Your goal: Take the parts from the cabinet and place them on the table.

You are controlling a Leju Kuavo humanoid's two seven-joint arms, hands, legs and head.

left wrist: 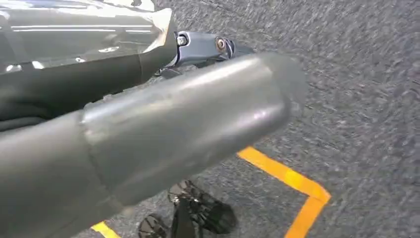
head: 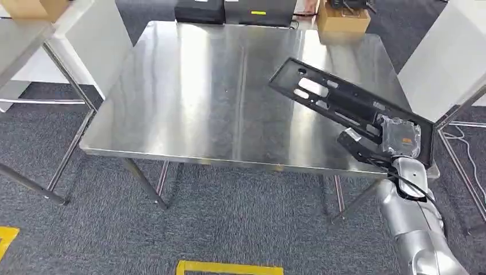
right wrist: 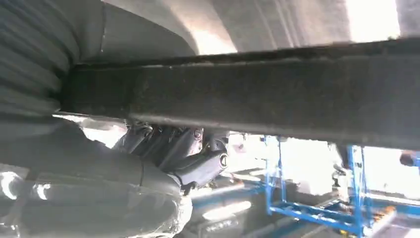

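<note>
A long black plastic part [head: 338,100] with slots and holes lies at a slant over the right side of the steel table [head: 200,91]. My right hand [head: 372,146] grips its near end by the table's front right corner; the back of the hand is wrapped in clear plastic, with an orange label [head: 401,137]. In the right wrist view the part's dark edge [right wrist: 277,94] runs across the picture, with my fingers [right wrist: 168,148] curled under it. In the left wrist view my left hand [left wrist: 148,134] hangs over the grey carpet with its fingers [left wrist: 208,47] drawn in and nothing in them.
A cardboard box [head: 343,18] and black cases [head: 235,11] stand beyond the table's far edge. White panels [head: 447,57] flank the table on both sides. Yellow floor tape [head: 229,267] runs across the carpet in front of the table.
</note>
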